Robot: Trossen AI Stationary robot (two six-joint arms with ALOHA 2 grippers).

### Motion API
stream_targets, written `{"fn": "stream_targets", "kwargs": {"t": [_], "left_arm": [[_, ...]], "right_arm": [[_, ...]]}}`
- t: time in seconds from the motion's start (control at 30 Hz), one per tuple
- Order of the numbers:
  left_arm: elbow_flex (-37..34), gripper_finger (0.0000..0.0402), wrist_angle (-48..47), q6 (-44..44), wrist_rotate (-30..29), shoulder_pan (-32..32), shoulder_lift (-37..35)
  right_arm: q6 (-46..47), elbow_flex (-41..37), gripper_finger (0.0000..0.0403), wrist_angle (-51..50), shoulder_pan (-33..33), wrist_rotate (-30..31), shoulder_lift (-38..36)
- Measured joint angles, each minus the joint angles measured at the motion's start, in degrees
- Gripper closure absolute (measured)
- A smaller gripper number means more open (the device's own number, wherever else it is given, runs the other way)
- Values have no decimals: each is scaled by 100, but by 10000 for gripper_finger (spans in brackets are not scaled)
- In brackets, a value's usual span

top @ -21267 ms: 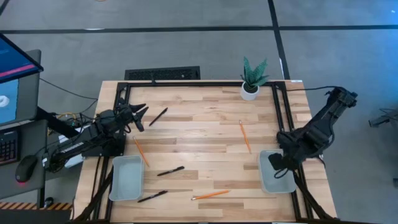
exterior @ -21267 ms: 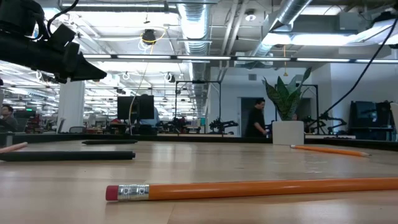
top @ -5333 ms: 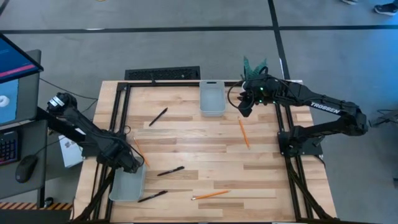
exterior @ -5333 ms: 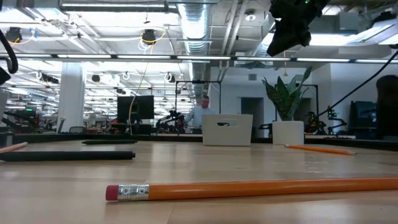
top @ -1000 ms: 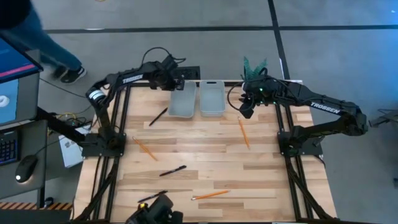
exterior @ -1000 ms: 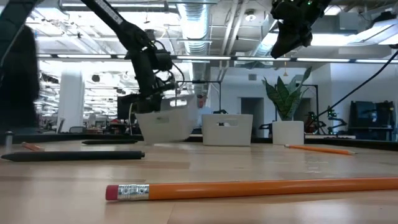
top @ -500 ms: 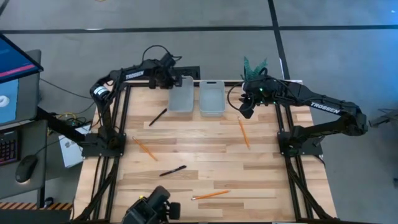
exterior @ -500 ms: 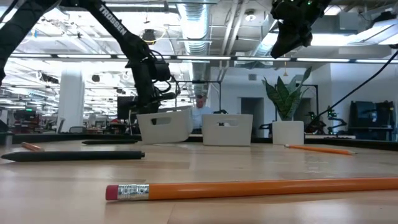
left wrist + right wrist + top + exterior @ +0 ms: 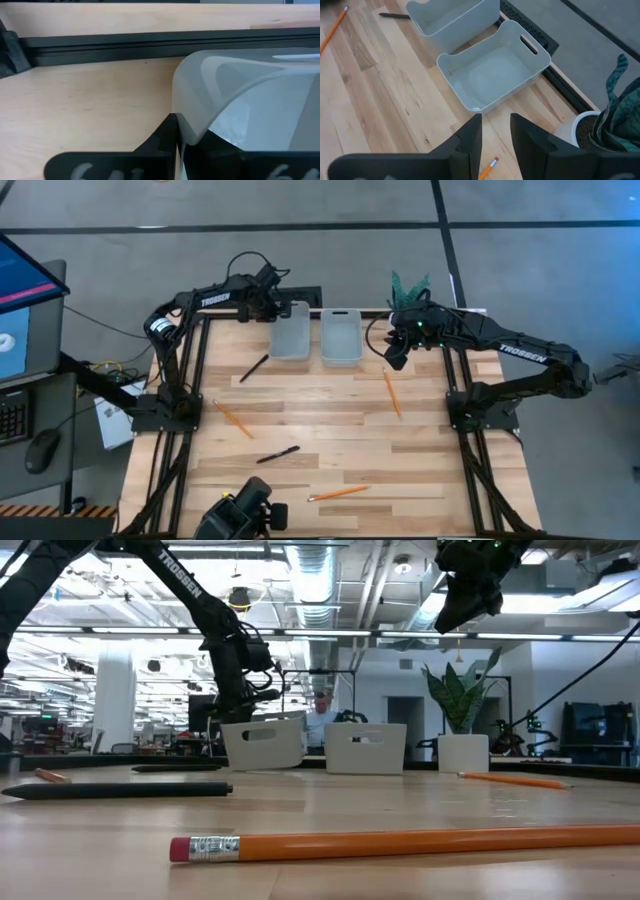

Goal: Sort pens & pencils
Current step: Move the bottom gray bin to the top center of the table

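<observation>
The pens and pencils are all loose on the worktop, none sorted yet. One pen [image 9: 254, 367] lies toward the far left, just in front of the left tray [image 9: 291, 331]; a second pen [image 9: 277, 454] sits near the middle toward the near edge. A third pen is not visible in the high view; a camera mount at the near edge may hide it. One pencil [image 9: 393, 395] lies right of centre, another [image 9: 233, 420] toward the left edge, and the last one [image 9: 338, 493] by the near edge.

Your left hand [image 9: 276, 310] is pinched shut on the far-left rim of the left tray, which rests at the far edge, beside the right tray [image 9: 341, 336]; the two look very close or touching. Before you let go, make sure the tray sits flat and square with its neighbour. Then open fully and lift straight up so the fingers do not drag the rim.

Your right hand [image 9: 494, 134] hovers above the worktop near the right tray, fingers partly apart and empty. The pencil right of centre is the closest item, so it seems the sensible first pick. Come down across its shaft, not along it.
</observation>
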Motion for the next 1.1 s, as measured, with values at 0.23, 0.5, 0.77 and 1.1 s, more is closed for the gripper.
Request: {"fn": "stream_targets", "kwargs": {"t": [0.23, 0.5, 0.77, 1.1], "left_arm": [[0, 397, -238, 44, 1, -2, 2], [-1, 397, -380, -53, 112, -4, 326], [9, 397, -42, -148, 91, -140, 416], [20, 397, 55, -70, 153, -129, 415]], "right_arm": [[2, 0, 280, 0, 0, 1, 2], [4, 0, 280, 0, 11, 2, 2], [5, 0, 280, -3, 11, 2, 1], [5, 0, 280, -2, 11, 1, 0]]}}
